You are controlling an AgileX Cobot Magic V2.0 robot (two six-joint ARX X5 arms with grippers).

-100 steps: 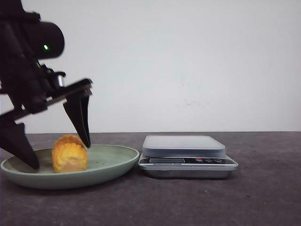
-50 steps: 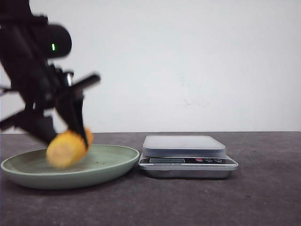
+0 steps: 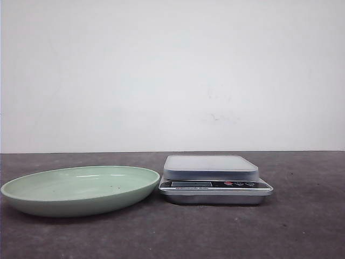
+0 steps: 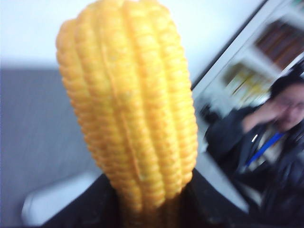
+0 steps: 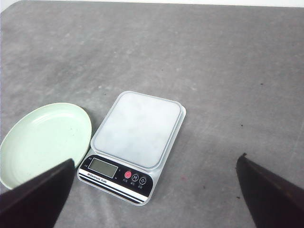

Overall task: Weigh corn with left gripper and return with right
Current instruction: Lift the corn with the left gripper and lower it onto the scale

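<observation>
Left wrist view: we record the corn filling the frame, ridged kernel rows toward the camera, its lower end pinched between the dark fingers of the left claw, which is closed on it. Front view shows neither arm; we see only the green plate bare and the scale just beside it on the grey tabletop. Right wrist view looks down from well above: right claw spread wide, holding nothing, fingertips framing the scale's display and platform.
</observation>
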